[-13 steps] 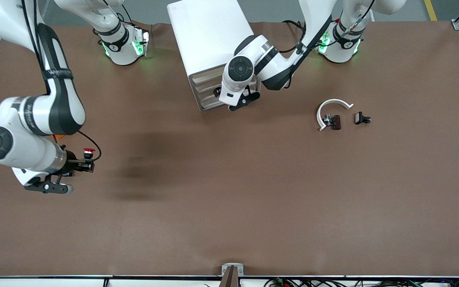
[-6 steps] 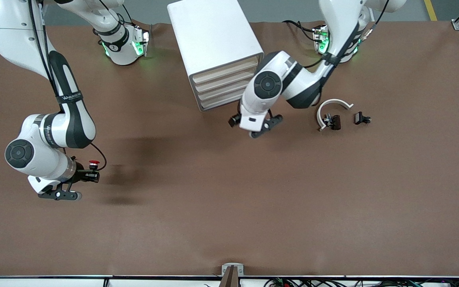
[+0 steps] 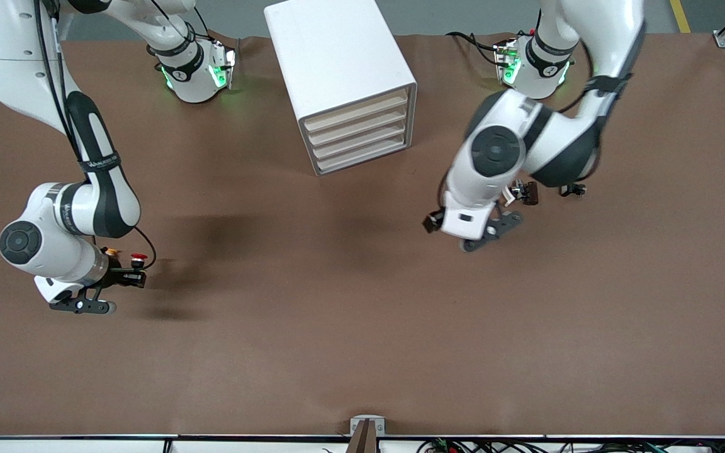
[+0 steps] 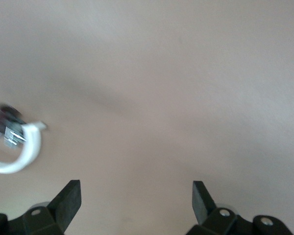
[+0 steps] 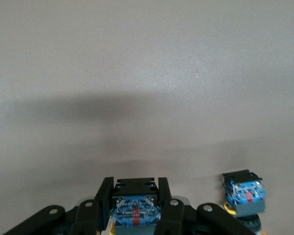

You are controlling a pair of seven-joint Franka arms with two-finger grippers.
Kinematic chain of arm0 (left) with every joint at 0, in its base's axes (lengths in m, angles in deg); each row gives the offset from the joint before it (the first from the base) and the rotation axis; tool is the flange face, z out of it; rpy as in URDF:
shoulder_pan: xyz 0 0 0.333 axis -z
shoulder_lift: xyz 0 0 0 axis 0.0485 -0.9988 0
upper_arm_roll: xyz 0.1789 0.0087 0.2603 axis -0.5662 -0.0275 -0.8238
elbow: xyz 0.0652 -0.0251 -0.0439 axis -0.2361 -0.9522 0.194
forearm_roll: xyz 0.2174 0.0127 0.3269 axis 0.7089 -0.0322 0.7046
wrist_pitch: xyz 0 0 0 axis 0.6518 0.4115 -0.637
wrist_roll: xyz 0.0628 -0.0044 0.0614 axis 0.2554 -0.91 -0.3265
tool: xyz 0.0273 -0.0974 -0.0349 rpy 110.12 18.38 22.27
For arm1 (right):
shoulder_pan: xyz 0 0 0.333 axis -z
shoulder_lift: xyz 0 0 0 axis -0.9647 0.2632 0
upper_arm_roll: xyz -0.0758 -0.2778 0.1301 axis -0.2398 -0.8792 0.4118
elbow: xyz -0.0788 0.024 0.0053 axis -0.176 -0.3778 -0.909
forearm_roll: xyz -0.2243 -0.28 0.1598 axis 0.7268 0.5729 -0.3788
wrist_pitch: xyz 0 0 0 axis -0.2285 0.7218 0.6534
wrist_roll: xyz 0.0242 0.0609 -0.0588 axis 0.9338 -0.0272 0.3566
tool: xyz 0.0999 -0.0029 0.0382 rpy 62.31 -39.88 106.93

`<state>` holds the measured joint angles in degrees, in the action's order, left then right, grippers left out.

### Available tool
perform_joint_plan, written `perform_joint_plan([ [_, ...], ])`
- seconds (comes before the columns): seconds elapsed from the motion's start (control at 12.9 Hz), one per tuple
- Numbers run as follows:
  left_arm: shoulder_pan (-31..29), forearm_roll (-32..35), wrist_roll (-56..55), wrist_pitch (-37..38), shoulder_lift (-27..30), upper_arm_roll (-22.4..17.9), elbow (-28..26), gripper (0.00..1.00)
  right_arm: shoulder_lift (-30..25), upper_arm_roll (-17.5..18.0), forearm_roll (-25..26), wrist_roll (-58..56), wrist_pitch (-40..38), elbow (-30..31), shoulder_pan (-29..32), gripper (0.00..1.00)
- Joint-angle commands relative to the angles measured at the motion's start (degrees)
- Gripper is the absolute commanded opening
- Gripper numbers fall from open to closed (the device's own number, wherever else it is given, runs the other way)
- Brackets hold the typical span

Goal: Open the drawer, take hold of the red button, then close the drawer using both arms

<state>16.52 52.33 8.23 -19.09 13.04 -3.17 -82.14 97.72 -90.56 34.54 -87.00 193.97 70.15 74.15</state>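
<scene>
Left pincer (image 3: 433,221) swung off cabinet (image 3: 342,82), drawer (image 3: 357,106) shut

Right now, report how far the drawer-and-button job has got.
Done: the drawer sits flush in the cabinet, and the button is out of it. In hand: the right gripper is shut on the button, over the table's right-arm end. The left gripper is open and empty over bare table. Left: apparently nothing but setting the button down.

Both arms are glossy white with black joint bands, black cables, and green-lit bases.
</scene>
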Motion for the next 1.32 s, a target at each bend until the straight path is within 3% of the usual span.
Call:
perform_joint_plan([
  [0.0,-6.2,0.9,10.9,4.9,4.1,0.6,2.7,1.0,-0.4,1.2,0.7,-0.2,3.8,3.1,0.8,0.0],
  [0.47,-16.4,0.8,31.4,9.5,14.1,0.7,2.3,1.0,0.5,1.4,0.3,-0.2,4.4,4.9,0.8,0.0],
  [0.78,-14.9,0.0,40.5,13.2,20.3,-5.0,0.8,1.0,0.5,1.5,0.2,-0.2,5.0,5.7,0.5,0.0],
  [1.24,-14.8,-2.2,46.7,14.0,29.9,-9.1,-5.7,1.0,0.6,1.5,0.2,-0.2,5.1,5.7,0.3,0.0],
])
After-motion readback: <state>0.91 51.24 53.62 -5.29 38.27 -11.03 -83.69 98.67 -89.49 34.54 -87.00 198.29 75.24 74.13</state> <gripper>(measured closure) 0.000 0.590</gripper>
